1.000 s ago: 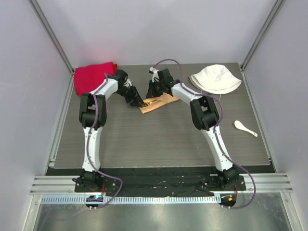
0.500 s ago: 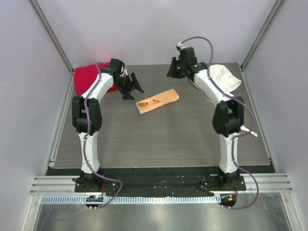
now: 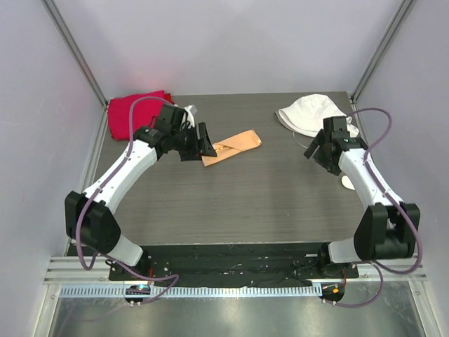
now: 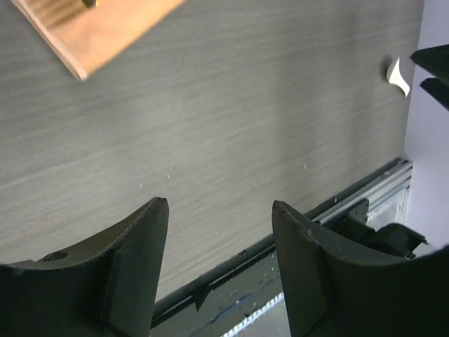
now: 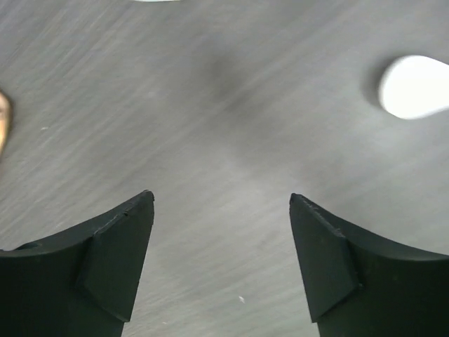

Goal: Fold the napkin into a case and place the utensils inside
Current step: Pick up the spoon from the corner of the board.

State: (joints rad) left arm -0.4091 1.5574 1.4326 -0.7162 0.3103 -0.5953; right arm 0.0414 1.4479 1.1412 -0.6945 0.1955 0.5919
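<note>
Case (image 3: 235, 144) folded and let go: L gripper (image 4: 219, 207), R gripper (image 5: 221, 199) both wide open, empty, R swung toward spoon (image 5: 415, 86) at its 2 o'clock.

The case (image 3: 238, 144) is shiny peach satin cloth, the table (image 3: 245, 200) matt grey wood-grain, the red cloth (image 3: 130, 112) matt.

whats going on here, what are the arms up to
The peach napkin lies on the table, already folded into a narrow case. The left gripper hangs just beside its left end, its fingers spread with nothing between them. The right gripper is also open and empty, over bare table close to the white spoon, which is not yet in the case. A white hat and a red cloth sit untouched at the back.
</note>
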